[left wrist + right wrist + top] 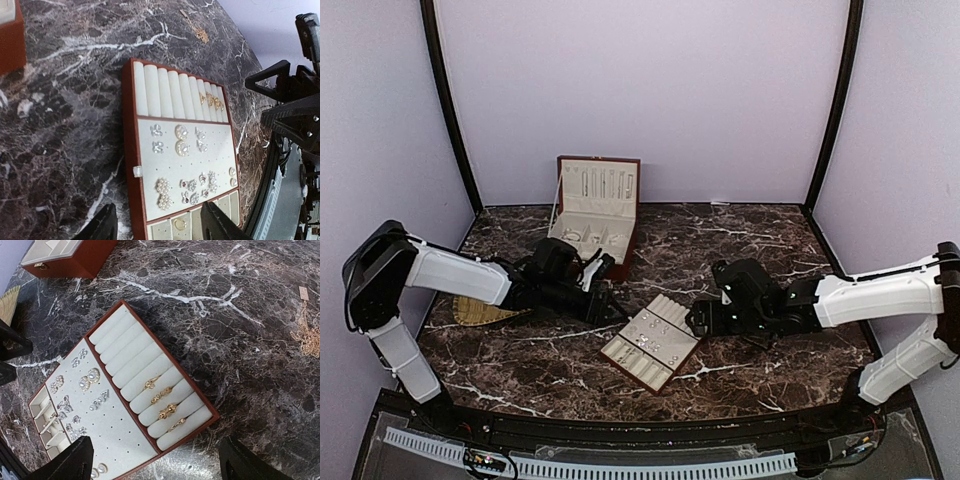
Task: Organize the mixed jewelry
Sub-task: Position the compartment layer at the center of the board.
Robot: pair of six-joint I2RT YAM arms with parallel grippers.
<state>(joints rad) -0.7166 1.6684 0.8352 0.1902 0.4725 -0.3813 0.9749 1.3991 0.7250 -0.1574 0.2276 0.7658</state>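
A cream slotted tray point(670, 312) with a red-brown rim lies on the marble between both arms. Several gold rings point(162, 402) sit in its roll slots. Silvery and pearl studs point(182, 140) are pinned on its flat pad, and one gold ring point(180, 224) lies in an end compartment. My left gripper point(157, 230) hovers open over the compartment end, holding nothing. My right gripper point(157, 467) stands wide open over the ring end, with nothing between its fingers. A gold chain point(305, 337) lies loose on the table to the right of the tray.
The red-brown box point(595, 205) stands open at the back, behind the left gripper. A woven straw mat point(480, 312) lies under the left arm. Purple walls close the table on three sides. The right arm point(295, 110) shows at the edge of the left wrist view.
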